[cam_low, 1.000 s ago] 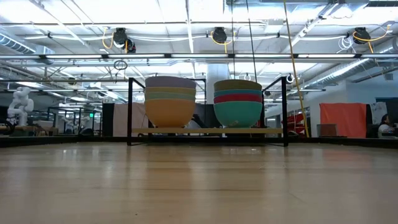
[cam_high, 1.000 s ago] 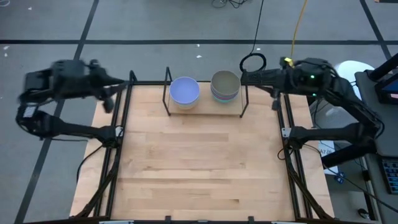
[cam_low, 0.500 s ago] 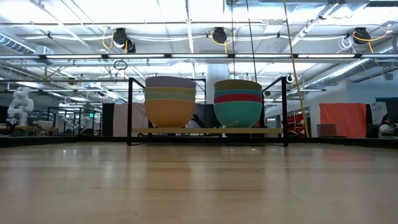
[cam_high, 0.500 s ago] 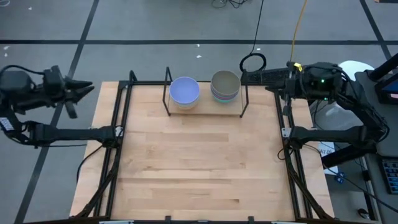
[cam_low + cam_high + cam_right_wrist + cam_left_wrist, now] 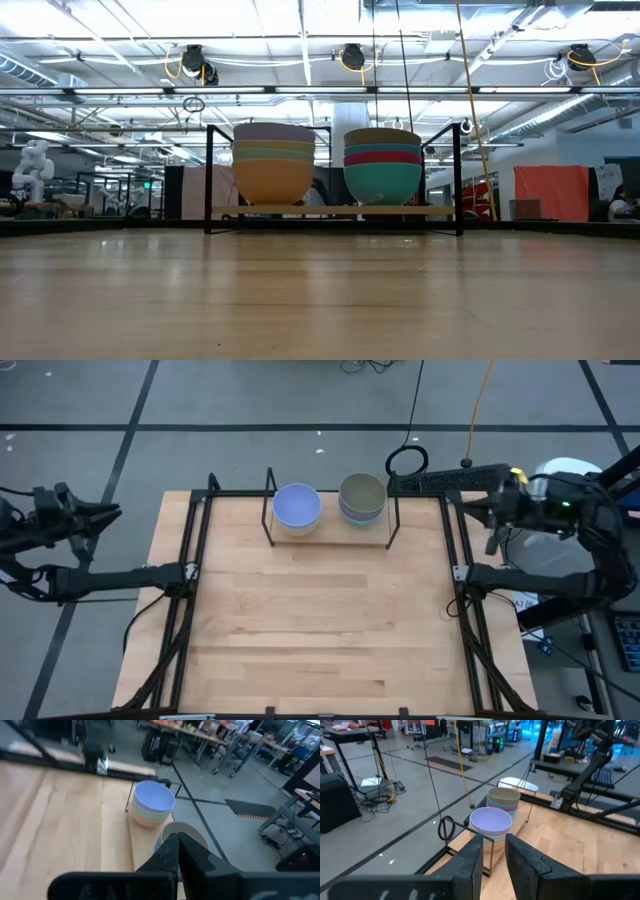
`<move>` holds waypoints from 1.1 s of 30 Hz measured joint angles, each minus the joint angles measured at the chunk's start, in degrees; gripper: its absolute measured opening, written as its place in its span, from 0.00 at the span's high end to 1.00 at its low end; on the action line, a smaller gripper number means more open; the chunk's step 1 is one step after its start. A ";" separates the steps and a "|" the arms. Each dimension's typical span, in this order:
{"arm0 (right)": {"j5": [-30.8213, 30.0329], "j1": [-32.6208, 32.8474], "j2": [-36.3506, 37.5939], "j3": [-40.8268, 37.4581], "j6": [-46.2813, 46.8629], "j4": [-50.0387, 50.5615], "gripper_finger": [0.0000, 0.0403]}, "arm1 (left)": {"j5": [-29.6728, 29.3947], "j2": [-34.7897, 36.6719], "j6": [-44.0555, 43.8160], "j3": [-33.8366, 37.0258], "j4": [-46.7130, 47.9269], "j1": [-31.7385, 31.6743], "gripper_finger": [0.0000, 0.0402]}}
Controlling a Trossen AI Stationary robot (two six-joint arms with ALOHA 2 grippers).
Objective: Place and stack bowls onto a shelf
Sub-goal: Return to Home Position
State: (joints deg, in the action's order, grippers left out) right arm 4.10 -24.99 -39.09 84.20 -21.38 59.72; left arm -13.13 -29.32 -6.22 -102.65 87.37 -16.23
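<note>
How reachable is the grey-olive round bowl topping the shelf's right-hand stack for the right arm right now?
Probably yes: the right gripper hangs just past the table's right edge, facing the black-rod shelf; nothing covers the grey-olive bowl.

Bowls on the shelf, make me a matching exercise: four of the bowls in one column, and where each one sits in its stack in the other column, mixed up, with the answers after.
Sides as in the high view: left stack, right stack.

Column one
1. small round lavender bowl
2. small round orange bowl
3. small round grey-olive bowl
4. small round magenta bowl

Column two
A. bottom of the left stack
B. top of the right stack
C. top of the left stack
D. second from the bottom, right stack

Pairs: 1-C, 2-A, 3-B, 4-D
</note>
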 joint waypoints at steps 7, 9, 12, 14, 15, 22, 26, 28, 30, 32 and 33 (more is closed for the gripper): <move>0.33 0.00 5.95 0.00 3.84 2.28 1.00 | 0.03 4.08 0.12 0.00 1.63 0.00 0.97; 0.35 0.00 7.34 0.00 4.45 2.81 1.00 | 0.04 4.89 0.72 0.00 1.92 0.00 0.98; 0.40 0.00 9.16 0.01 5.58 4.00 1.00 | 0.05 5.66 1.52 -0.03 2.92 0.00 0.96; 0.52 -0.02 10.08 0.03 6.86 4.90 1.00 | 0.06 5.87 1.60 0.00 2.66 0.01 0.95; 0.55 -0.02 10.45 0.07 7.35 5.83 1.00 | 0.07 6.00 2.04 0.02 2.66 0.00 0.95; 3.16 0.00 12.91 -0.30 14.84 13.75 1.00 | 0.12 7.78 7.29 0.00 2.63 0.00 0.99; 7.02 -0.04 14.91 -3.88 13.97 8.41 1.00 | 0.14 9.47 7.02 0.45 2.67 0.00 0.98; 9.52 -0.04 16.65 -6.97 12.11 4.86 1.00 | 0.14 10.46 7.04 1.21 2.61 -0.13 0.96; 9.81 -0.02 18.61 -10.43 10.53 1.49 1.00 | 0.15 11.84 7.62 2.40 2.62 -0.20 0.94; 9.70 -0.02 20.94 -14.37 9.81 -2.25 1.00 | 0.17 13.68 8.59 3.90 2.66 -0.23 0.93; 9.70 0.00 22.13 -16.28 9.76 -3.65 1.00 | 0.31 14.65 8.59 4.57 2.68 -0.26 0.92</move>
State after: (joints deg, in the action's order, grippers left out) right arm 13.80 -24.99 -16.97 67.92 -11.62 56.08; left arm -12.83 -14.67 2.37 -98.08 90.05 -16.49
